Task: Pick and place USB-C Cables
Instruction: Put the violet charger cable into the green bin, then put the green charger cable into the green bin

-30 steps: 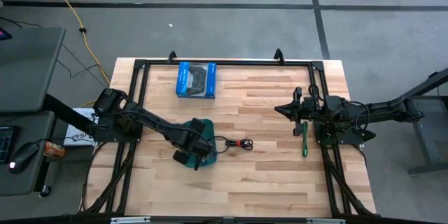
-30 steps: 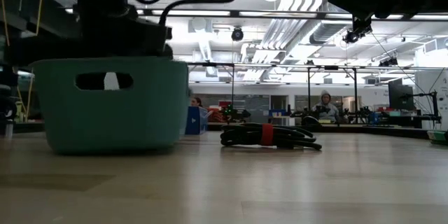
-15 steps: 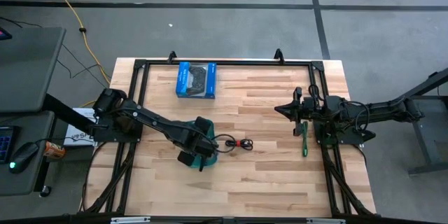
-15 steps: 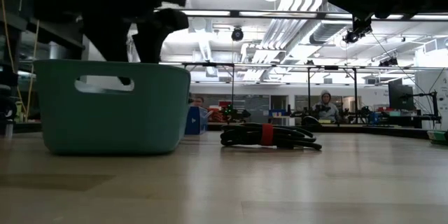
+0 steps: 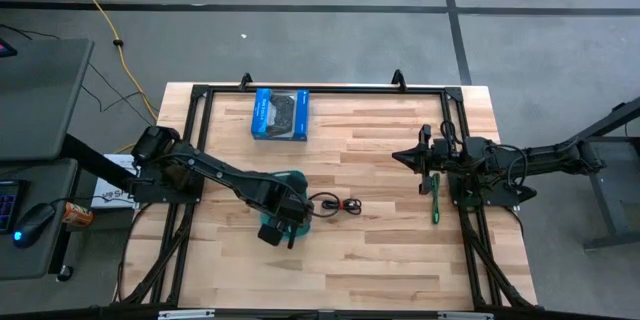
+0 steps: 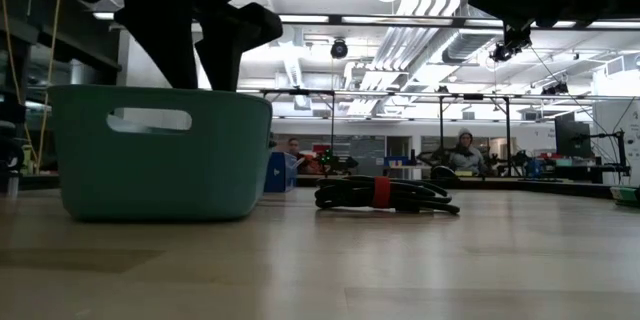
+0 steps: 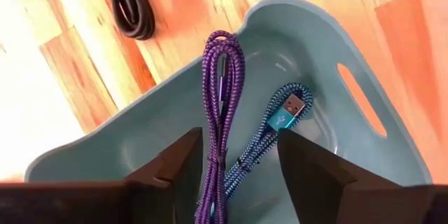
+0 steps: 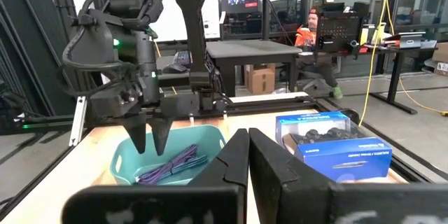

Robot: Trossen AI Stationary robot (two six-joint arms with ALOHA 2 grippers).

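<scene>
My left gripper hangs open over the teal bin, fingers pointing down, clear of the rim in the low view. In the bin lie a purple cable and a blue-teal cable side by side on the floor. A black cable with a red tie lies on the table just right of the bin. A green cable lies at the right, below my right gripper, which is shut and points level toward the table's left.
A blue box picturing a game controller lies at the table's far left. A black frame runs round the table's edges. Bare wood lies between the black cable and the green one. People sit in the room behind the table.
My left gripper has risen out of the bin: a second ago it showed through the bin's handle slot, now its fingers stand above the rim. The bin and the black cable stay where they were.
</scene>
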